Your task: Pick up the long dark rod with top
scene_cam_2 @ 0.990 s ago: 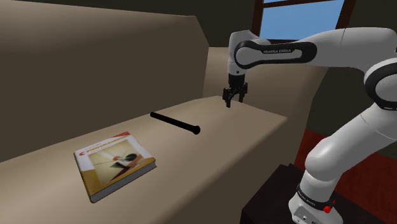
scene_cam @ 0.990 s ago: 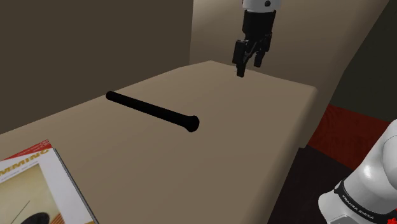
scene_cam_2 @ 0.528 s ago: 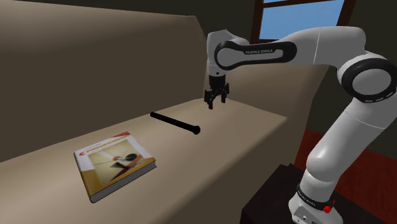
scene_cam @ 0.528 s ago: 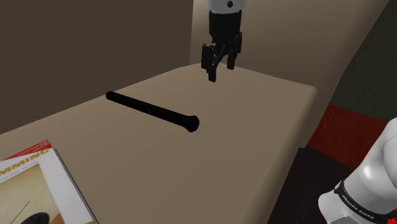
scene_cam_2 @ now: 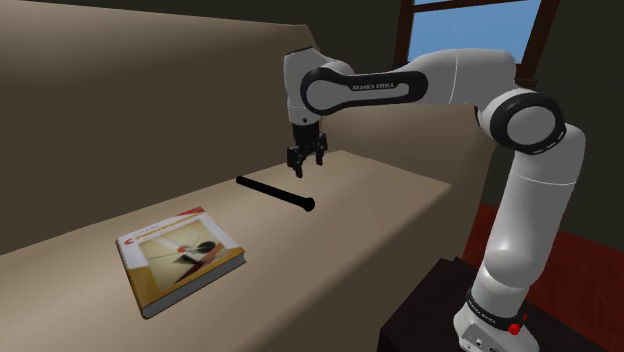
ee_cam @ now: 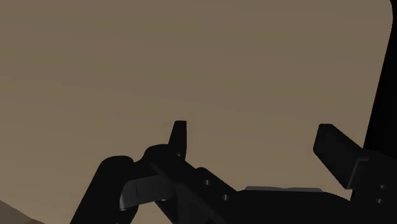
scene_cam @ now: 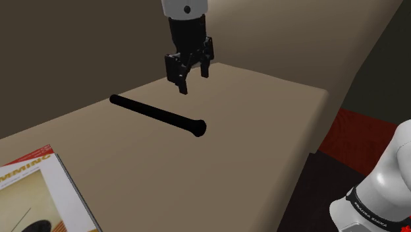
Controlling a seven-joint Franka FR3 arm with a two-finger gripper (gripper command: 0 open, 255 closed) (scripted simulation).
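Observation:
The long black rod (scene_cam: pixel 156 113) lies flat on the beige cushioned surface (scene_cam: pixel 263 132), its thicker capped end (scene_cam: pixel 198 127) pointing toward the surface's front edge. It also appears in the second exterior view as the rod (scene_cam_2: pixel 274 192). My gripper (scene_cam: pixel 192 79) hangs above the surface just behind the rod's capped end, not touching it. In the second exterior view the gripper (scene_cam_2: pixel 303 165) points downward. In the wrist view the gripper (ee_cam: pixel 254 140) is open, its fingers (ee_cam: pixel 179 136) well apart with only beige surface between them.
A book (scene_cam_2: pixel 180 255) with a red-and-white cover lies on the same surface, toward the second exterior view's left of the rod, and shows as the book (scene_cam: pixel 33 191) in the shoulder view. A tall beige backrest (scene_cam_2: pixel 150 100) rises behind. The dark stand (scene_cam_2: pixel 430 310) sits off the surface's end.
The gripper has swung toward the shoulder view's left, from above the surface's far corner to just behind the rod, and stays open. The rod and book have not moved.

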